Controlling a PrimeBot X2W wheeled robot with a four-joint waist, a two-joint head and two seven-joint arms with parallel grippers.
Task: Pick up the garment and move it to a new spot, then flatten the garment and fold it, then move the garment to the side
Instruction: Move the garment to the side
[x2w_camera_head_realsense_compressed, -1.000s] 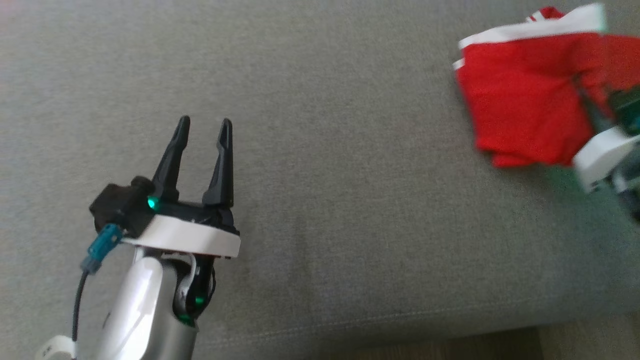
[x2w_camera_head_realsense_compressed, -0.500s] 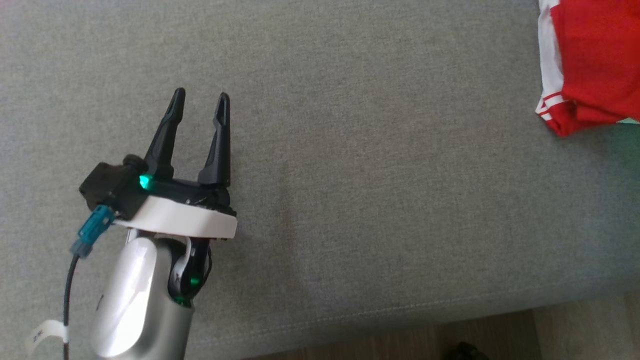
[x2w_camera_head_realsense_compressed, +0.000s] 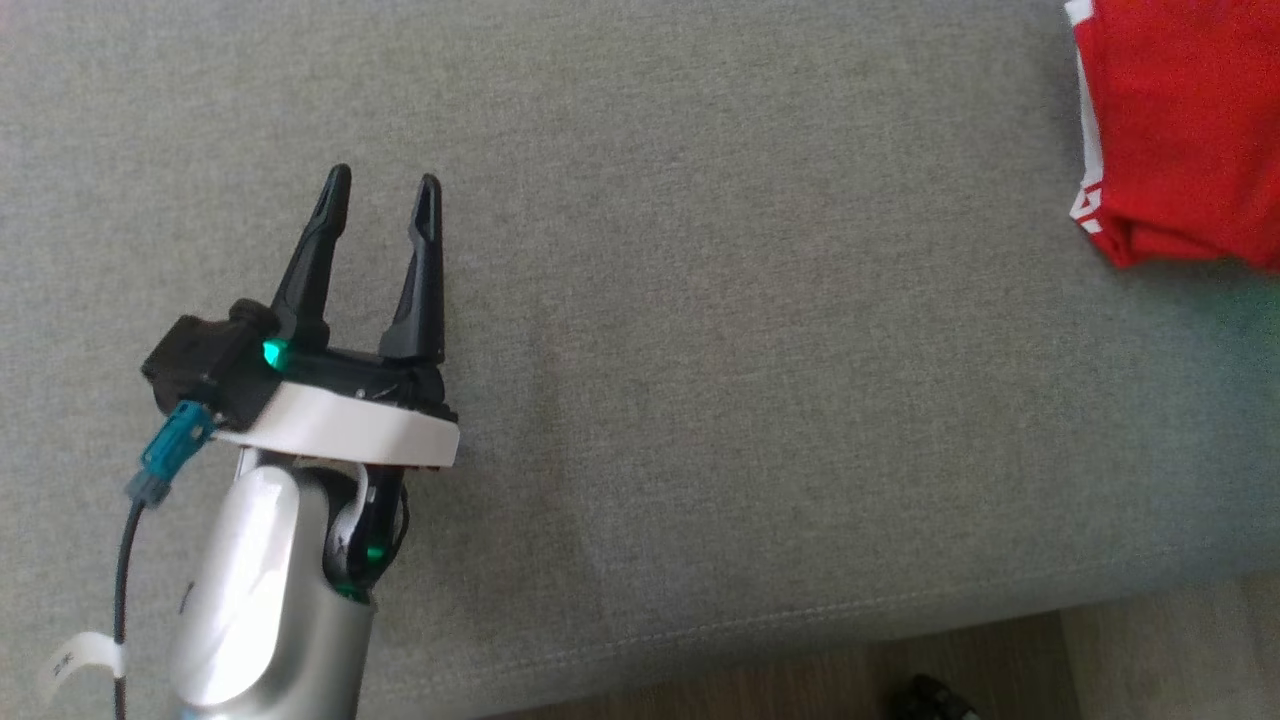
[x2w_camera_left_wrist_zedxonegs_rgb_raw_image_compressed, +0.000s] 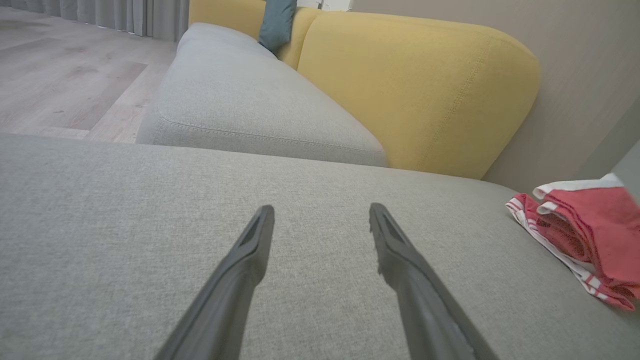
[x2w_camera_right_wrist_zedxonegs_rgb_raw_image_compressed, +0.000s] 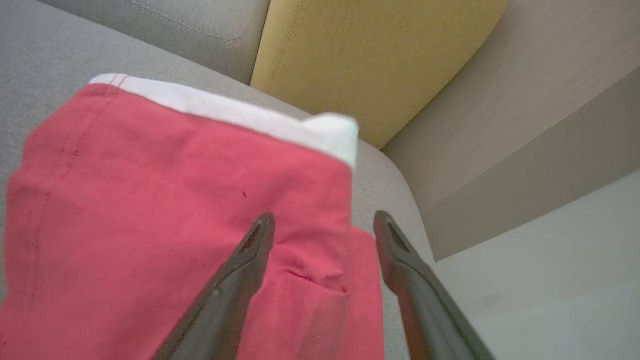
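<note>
Lying at the right end of the sofa (x2w_camera_head_realsense_compressed: 700, 350), the garment (x2w_camera_head_realsense_compressed: 1180, 130) sits just beneath the right tool (x2w_camera_right_wrist_zedxonegs_rgb_raw_image_compressed: 324, 216), jaws apart, far from the left tool (x2w_camera_head_realsense_compressed: 385, 180), likewise spread.

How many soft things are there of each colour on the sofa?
Red garment: 1
Yellow back cushions: 2
Grey seat cushions: 2
Teal pillow: 1
Total: 6
</note>
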